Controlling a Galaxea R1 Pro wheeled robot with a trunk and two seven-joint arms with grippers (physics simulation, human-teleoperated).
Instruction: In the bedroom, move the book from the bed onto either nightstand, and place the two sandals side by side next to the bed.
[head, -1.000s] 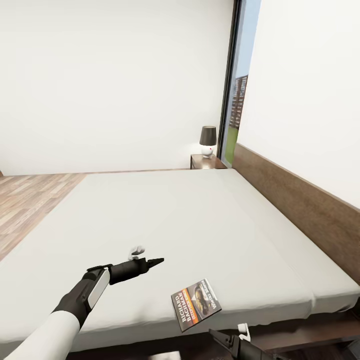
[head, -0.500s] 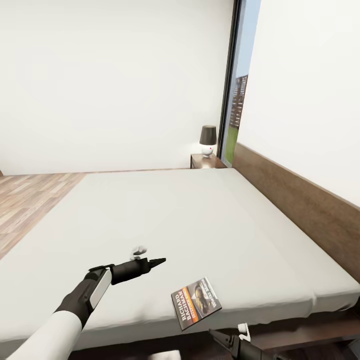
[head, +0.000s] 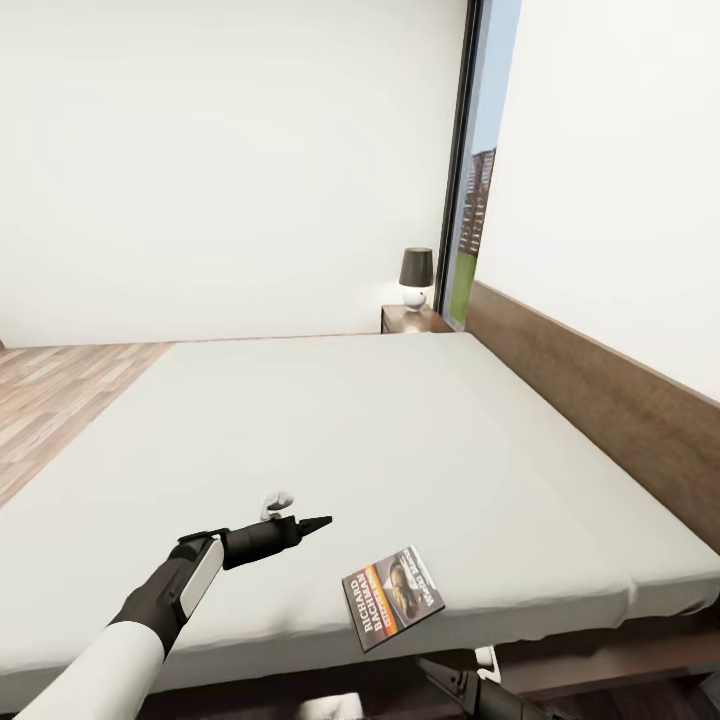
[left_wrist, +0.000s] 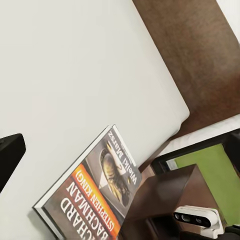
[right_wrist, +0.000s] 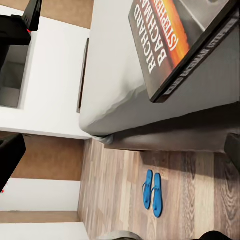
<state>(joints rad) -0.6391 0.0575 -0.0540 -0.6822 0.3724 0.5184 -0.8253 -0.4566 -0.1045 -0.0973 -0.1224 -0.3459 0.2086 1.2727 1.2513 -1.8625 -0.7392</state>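
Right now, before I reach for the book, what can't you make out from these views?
- Right gripper: head view, cut off by the bottom edge; jaw state unclear.
- Left gripper: head view, side-on; open or shut unreadable.
- Book: overhangs the bed edge; the left wrist view crops its author's name.
- Sandals: right wrist view, too small for detail.
- Nightstand: head view, front hidden behind the mattress.

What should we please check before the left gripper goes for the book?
1. Book lies flat at the bed's near edge, overhanging slightly: ok.
2. Left gripper beside the book, not touching: ok.
3. Left gripper open enough: cannot tell.
4. Nightstand by the far corner, holding a lamp; free space on top: cannot tell.
5. Sandals side by side on the floor: ok.
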